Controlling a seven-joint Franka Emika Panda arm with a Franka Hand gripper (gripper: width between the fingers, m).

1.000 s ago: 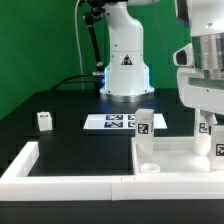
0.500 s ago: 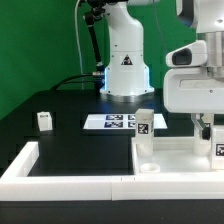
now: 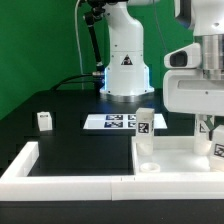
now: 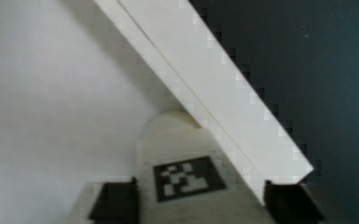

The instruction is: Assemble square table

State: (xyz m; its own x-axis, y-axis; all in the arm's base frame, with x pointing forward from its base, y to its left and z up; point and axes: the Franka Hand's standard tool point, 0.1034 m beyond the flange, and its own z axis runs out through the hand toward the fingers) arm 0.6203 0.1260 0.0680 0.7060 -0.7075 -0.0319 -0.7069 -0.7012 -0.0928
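The white square panel point(image 3: 175, 157) with its raised rim lies at the exterior view's right. One tagged white leg point(image 3: 144, 124) stands at its far left corner. A second leg point(image 3: 218, 148) stands at the panel's far right corner, behind my gripper point(image 3: 208, 130). In the wrist view a third leg point(image 4: 190, 150), at the near right, fills the gap between my fingers point(image 4: 114, 200), which lie against its sides; my gripper point(image 4: 199, 200) is shut on it. The panel's rim point(image 4: 202, 90) runs diagonally past it. A fourth leg point(image 3: 44, 120) lies loose at the left.
The marker board point(image 3: 108, 122) lies flat in the middle of the black table. The long white L-shaped border wall point(image 3: 60, 172) runs along the front and left. The arm's base point(image 3: 124, 65) stands at the back.
My gripper has stayed over the near right leg, now covering its top. Since half a second ago it has barely moved. The other legs and the panel have not moved.
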